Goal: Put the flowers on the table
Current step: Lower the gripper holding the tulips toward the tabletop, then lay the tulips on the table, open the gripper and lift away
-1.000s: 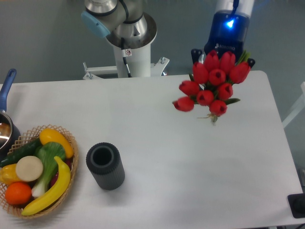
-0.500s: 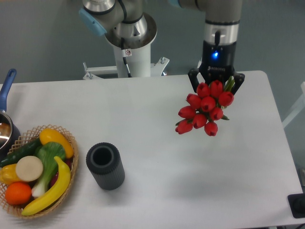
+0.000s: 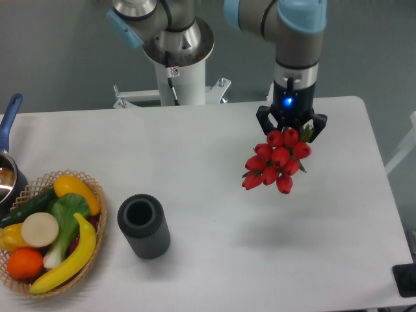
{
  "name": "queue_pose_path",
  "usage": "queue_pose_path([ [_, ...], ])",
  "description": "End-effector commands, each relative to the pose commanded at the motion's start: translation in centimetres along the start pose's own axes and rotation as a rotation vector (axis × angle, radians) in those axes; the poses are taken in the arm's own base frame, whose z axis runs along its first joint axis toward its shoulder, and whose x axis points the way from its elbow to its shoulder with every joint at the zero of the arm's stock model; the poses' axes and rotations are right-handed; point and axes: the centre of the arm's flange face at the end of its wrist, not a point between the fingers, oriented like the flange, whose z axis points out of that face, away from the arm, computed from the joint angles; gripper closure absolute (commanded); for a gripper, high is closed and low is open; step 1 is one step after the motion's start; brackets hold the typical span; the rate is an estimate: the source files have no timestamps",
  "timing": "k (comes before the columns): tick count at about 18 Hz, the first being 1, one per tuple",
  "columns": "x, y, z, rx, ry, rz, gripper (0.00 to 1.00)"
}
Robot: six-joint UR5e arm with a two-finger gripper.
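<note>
Flowers [image 3: 276, 161] hang gripped beneath claw [image 3: 291, 127].

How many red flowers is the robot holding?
10 show, all in one bunch of flowers hanging under the end effector, above the right part of the table. More may hide behind the front ones.

We see a plain grey-blue floor [image 3: 58, 58] behind and around the white surface [image 3: 214, 221], which has rounded corners and a smooth matte top. Light falls evenly from above, leaving only soft, faint shadows on the surface. Beyond the far edge, a pale metal bracket [image 3: 140, 96] runs along near the middle. Past the right edge a white slanted bar [image 3: 398, 156] shows against the floor. At the near right corner a small dark box [image 3: 405, 279] sits partly cut off by the frame.
</note>
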Motion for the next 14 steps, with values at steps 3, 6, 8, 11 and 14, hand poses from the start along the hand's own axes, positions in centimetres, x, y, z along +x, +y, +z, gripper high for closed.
queue_pose_path([
  [3, -0.3, 0.2, 2.5, -0.038, 0.04, -0.035, 0.57],
  [6, -0.5, 0.3, 4.5, -0.056, 0.068, -0.052, 0.57],
  [8, -0.7, 0.3, 6.2, -0.068, 0.093, -0.056, 0.55],
  [11, -1.0, 0.4, 8.5, -0.083, 0.123, -0.064, 0.55],
  [14, -1.0, 0.3, 9.9, -0.091, 0.142, -0.066, 0.55],
])
